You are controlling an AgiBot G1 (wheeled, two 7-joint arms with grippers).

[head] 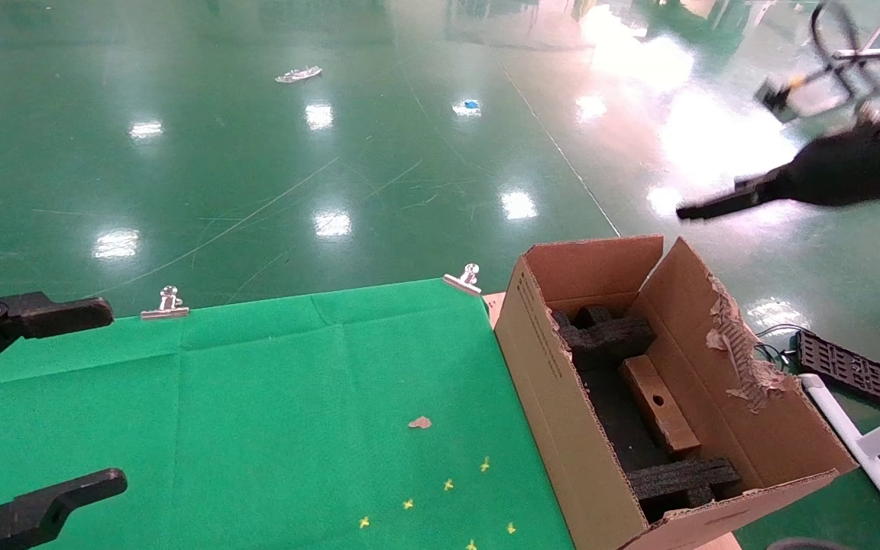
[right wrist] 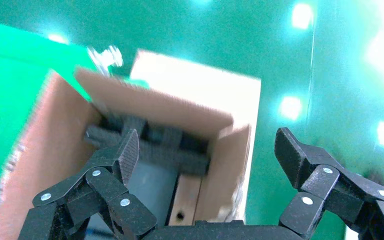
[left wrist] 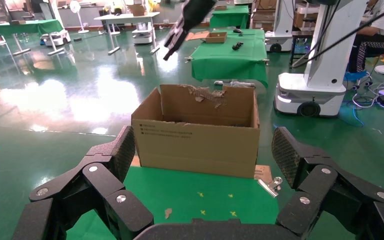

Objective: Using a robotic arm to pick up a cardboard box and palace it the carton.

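Inside the carton [head: 776,451], between the foam blocks, your box [head: 659,405] already lies flat; right claw [right wrist: 207,152] hangs above, spread empty. I'd just park it.

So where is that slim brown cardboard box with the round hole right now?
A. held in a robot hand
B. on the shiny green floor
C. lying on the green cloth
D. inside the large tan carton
D: the slim brown cardboard box lies inside the large tan carton between black foam inserts, and the right hand is open and empty above it.
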